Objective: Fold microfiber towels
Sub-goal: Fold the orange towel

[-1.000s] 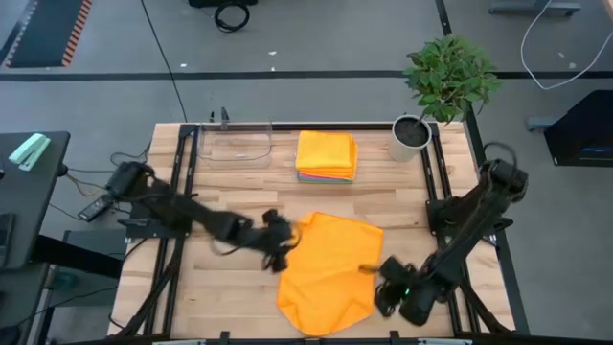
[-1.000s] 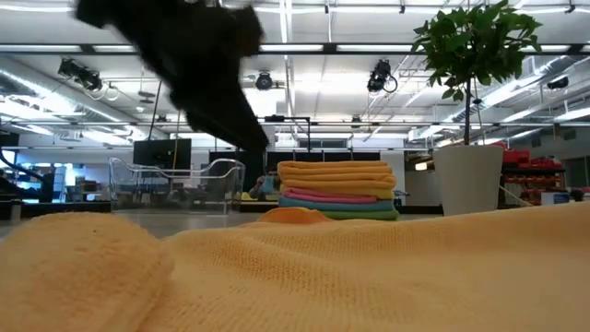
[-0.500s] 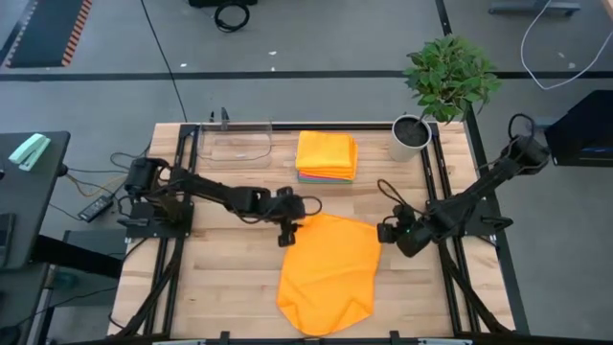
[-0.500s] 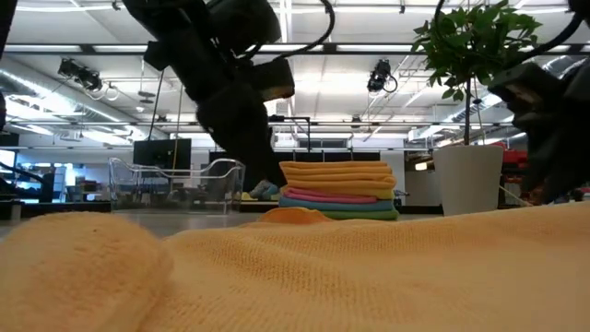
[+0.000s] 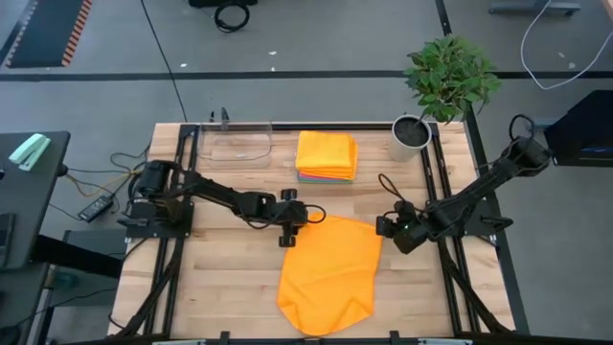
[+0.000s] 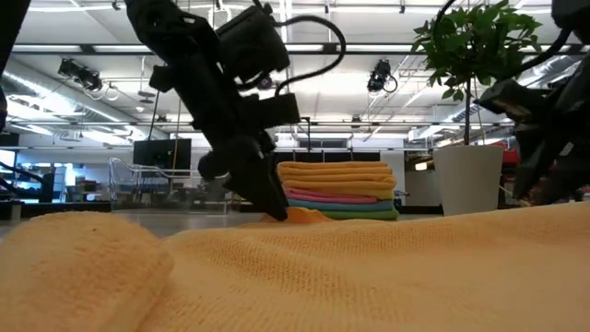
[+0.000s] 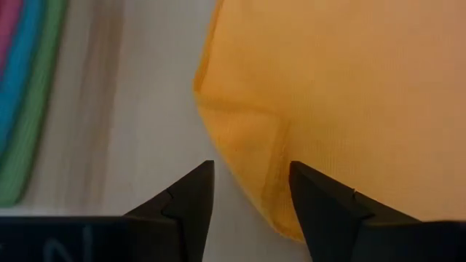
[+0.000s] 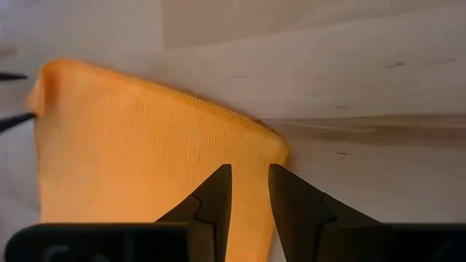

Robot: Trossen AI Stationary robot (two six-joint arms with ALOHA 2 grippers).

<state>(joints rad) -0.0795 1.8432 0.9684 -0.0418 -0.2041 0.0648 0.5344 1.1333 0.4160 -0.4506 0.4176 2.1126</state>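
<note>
1. Wooden boards make the table, which stands on a grey floor in a big hall; a potted plant stands at the far right corner and a clear plastic tray at the far left.
2. One orange towel lies loose in the near middle of the table, not yet folded and a little rumpled. A stack of folded towels sits at the far edge, between the tray and the plant.
3. The left gripper is low at the far left corner of the orange towel. Its fingers stand apart, one on each side of the corner's edge, and they hold nothing.
4. The right gripper is at the far right corner of the same towel. Its fingers are close together with a small gap, the corner just in front of them; I see no cloth pinched between them.
5. I judge the cloth light, soft and limp. It will sag and wrinkle when lifted, and the fluffy weave should not slip easily from the pads.
6. The best place to take hold seems to be the two far corners, pinching the single layer at each, so the fold comes out even.
</note>
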